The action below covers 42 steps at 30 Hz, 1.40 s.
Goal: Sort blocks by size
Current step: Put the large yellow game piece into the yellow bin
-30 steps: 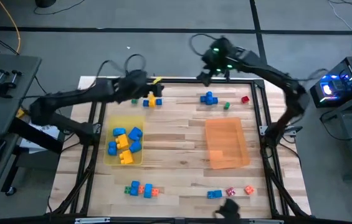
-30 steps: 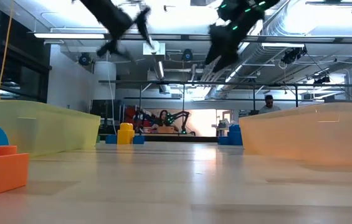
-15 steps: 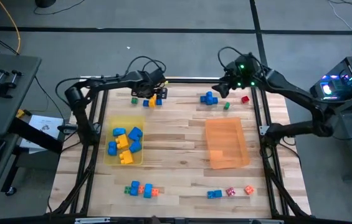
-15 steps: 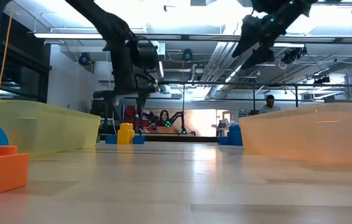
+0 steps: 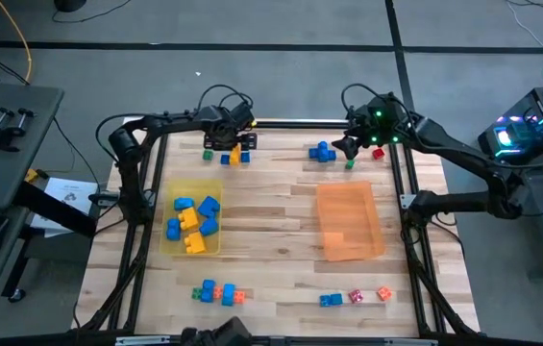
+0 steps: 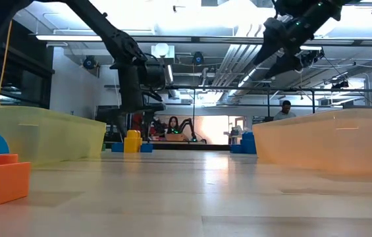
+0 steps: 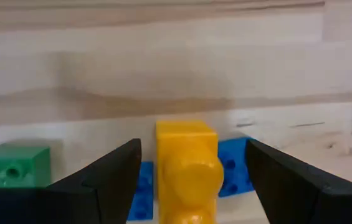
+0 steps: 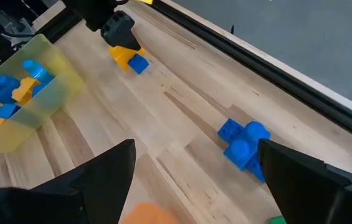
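A yellow block [image 7: 186, 163] stands between two blue bricks [image 7: 230, 173] near the table's far edge, a small green cube [image 7: 11, 167] beside them. My left gripper [image 5: 229, 144] is open, pointing down, one finger on either side of the yellow block [image 5: 235, 154] without touching it. My right gripper [image 5: 350, 146] is open and empty, above the table beside a cluster of blue blocks [image 8: 244, 144] at the far right. A green cube [image 5: 350, 163] and a red cube [image 5: 378, 153] lie near it.
A yellow tray [image 5: 167, 197] at the left holds several blue and yellow blocks. An orange tray [image 5: 350, 223] lies at the right. Small blocks lie near the front edge: one group [image 5: 218, 293] and another [image 5: 356, 297]. Bare wood lies between the trays.
My left gripper has gone toward the table's far edge and come down over the yellow block, its fingers now on either side of it. My right gripper has moved toward the table's right and near side, to beside the blue blocks. No block has moved.
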Available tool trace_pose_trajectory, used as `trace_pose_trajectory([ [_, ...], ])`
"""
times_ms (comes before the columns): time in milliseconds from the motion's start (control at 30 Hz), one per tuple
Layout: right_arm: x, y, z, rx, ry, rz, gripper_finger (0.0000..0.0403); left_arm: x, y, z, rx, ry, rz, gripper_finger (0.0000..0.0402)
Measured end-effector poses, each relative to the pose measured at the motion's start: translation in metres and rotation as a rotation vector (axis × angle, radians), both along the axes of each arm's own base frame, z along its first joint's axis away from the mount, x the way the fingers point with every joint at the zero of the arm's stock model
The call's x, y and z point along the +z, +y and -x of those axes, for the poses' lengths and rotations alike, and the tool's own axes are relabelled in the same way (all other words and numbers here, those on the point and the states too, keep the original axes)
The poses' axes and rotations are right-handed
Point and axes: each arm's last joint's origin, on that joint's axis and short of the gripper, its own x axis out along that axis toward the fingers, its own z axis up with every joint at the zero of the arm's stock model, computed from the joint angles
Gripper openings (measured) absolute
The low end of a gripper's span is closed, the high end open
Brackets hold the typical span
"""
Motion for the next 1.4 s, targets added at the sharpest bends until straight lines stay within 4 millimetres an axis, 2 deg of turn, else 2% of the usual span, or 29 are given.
trace_pose_trajectory([
  [100,0.000,0.000,-0.001,0.000,0.002,0.015,0.0330,0.000,0.001,0.002,-0.005,0.012,0.003,0.0218],
  [300,0.000,0.001,-0.001,0.012,0.013,0.034,0.0330,0.001,0.000,0.002,-0.011,0.001,0.016,0.0081],
  [433,0.000,0.000,-0.001,0.014,0.028,0.059,0.0330,0.013,-0.004,0.004,-0.080,-0.007,-0.012,0.0071],
  [567,0.002,-0.001,-0.002,-0.001,0.001,0.061,0.0330,0.064,-0.014,0.012,-0.111,-0.077,-0.181,0.0071],
  [667,0.004,-0.002,-0.004,-0.004,-0.025,0.077,0.0330,0.109,-0.031,0.025,-0.221,-0.122,-0.333,0.0071],
  [733,0.005,-0.002,-0.004,-0.007,-0.034,0.078,0.0330,0.141,-0.052,0.036,-0.338,-0.177,-0.410,0.0071],
  [800,0.005,-0.002,-0.004,-0.024,-0.045,0.058,0.0330,0.165,-0.079,0.049,-0.423,-0.224,-0.420,0.0071],
  [933,0.005,-0.002,-0.004,-0.055,-0.065,0.022,0.0330,0.187,-0.136,0.079,-0.541,-0.227,-0.344,0.0071],
  [1033,0.006,-0.003,-0.005,-0.084,-0.092,-0.004,0.0330,0.188,-0.173,0.098,-0.597,-0.210,-0.259,0.0071],
  [1167,0.008,-0.001,-0.008,-0.138,-0.140,-0.077,0.0330,0.165,-0.208,0.111,-0.659,-0.146,-0.161,0.0071],
  [1267,0.008,0.005,-0.012,-0.146,-0.169,-0.127,0.0330,0.138,-0.219,0.120,-0.672,-0.063,-0.122,0.0071],
  [1400,0.008,0.017,-0.020,-0.133,-0.187,-0.191,0.0330,0.103,-0.220,0.127,-0.633,0.041,-0.067,0.0071],
])
